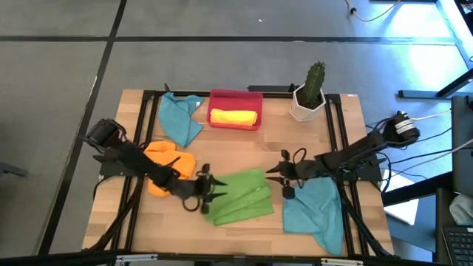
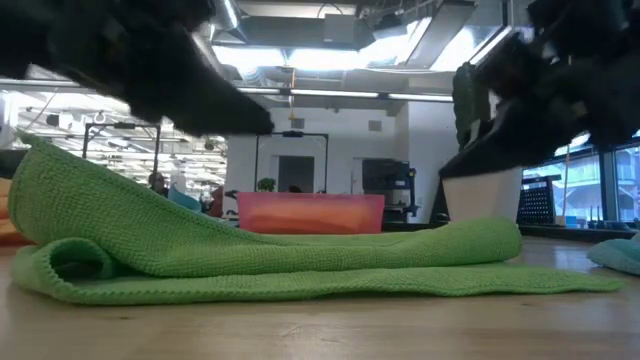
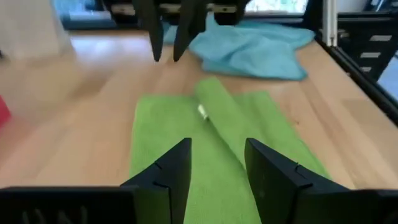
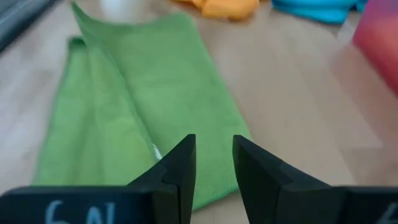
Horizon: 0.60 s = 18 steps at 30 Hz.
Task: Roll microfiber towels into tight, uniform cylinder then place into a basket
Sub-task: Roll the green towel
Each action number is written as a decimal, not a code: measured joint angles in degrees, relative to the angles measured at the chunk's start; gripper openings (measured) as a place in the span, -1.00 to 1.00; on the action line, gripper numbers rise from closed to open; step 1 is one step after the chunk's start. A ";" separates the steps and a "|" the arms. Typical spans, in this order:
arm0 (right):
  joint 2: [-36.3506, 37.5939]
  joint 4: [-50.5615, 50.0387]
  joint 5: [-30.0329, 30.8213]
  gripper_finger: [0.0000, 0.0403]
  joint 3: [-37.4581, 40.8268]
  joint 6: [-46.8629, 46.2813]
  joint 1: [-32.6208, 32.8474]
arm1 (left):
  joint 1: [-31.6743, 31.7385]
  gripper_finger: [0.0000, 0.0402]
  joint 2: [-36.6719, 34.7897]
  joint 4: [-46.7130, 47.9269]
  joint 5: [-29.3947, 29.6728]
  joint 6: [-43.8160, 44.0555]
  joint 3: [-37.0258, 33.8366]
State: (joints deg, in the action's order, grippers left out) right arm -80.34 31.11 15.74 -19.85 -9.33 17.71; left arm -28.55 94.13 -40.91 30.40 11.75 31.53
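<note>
The green towel (image 1: 240, 196) looks soft, light and floppy; its folded near edge seems the best grasp. The left end effector (image 1: 208, 185) and right end effector (image 1: 284, 177) hover over its ends, released, grasping nothing.

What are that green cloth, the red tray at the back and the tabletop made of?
The green towel looks like soft microfiber: matte, with a fine nubby weave and limp folds. The red basket appears to be smooth moulded plastic with rounded corners. The table seems to be pale wood or a wood-look laminate, going by its plank-like grain lines.
</note>
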 joint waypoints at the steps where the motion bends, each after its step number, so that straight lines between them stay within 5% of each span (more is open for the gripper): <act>1: -1.78 -0.13 -0.53 -0.46 -0.57 -0.25 -0.29 | 0.87 -0.31 0.65 -0.09 -1.61 0.98 0.00; 9: -12.96 -1.23 -5.95 -0.46 -5.86 0.69 -1.37 | 3.45 -0.31 4.88 5.73 -5.33 10.33 0.02; 18: -16.59 -3.90 -18.27 -0.46 -10.16 1.36 -1.10 | 3.82 -0.31 8.72 6.97 -5.78 15.28 0.02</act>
State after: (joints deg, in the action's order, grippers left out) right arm -96.92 27.20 -2.53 -30.01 -7.97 16.60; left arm -24.74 102.85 -33.94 24.62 27.03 31.55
